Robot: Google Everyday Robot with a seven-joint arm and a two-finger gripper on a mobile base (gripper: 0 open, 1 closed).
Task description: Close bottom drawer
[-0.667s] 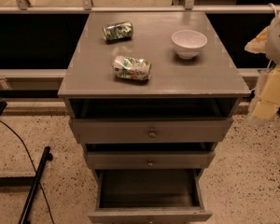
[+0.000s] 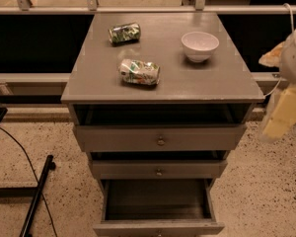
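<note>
The bottom drawer [image 2: 158,227] of the grey cabinet is pulled far out, its narrow front panel at the lower edge of the view and its dark wooden box open and empty. The middle drawer [image 2: 158,170] and top drawer [image 2: 160,138], each with a small round knob, stand slightly out. My gripper [image 2: 283,110], cream-coloured, hangs at the right edge of the view, beside the cabinet's right front corner, well above and to the right of the bottom drawer. It touches nothing.
On the cabinet top [image 2: 89,83] lie two crushed green cans [image 2: 139,72] [image 2: 124,32] and a white bowl [image 2: 200,45]. A black stand leg and cable [image 2: 37,196] lie on the speckled floor at left. A railing and dark ledge run behind the cabinet.
My gripper has dropped slightly down and to the left beside the cabinet. The drawers have not moved.
</note>
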